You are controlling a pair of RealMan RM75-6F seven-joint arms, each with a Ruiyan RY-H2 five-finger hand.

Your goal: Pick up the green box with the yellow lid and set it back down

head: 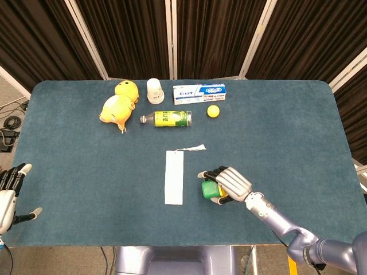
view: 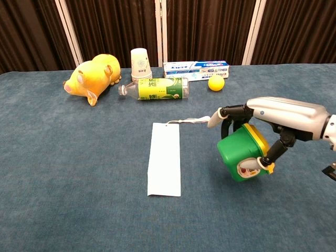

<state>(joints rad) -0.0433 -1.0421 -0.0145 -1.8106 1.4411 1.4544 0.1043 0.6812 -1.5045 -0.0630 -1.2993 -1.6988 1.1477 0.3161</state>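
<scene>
A blue table (head: 74,172) is seen from both cameras. Along its far side lie a yellow plush toy (view: 90,75), a toothpaste box (view: 196,69), a green-labelled bottle (view: 156,88) on its side, a white paper cup (view: 139,63) and a small yellow ball (view: 216,83). A white paper strip (view: 165,165) lies mid-table. Just right of the strip, the green box with the yellow lid (view: 240,153) is grasped, tilted, by the right hand (view: 273,123); whether it touches the cloth cannot be told. The left hand (head: 8,192) is kept at the table's near-left edge, fingers apparently spread, holding nothing.
</scene>
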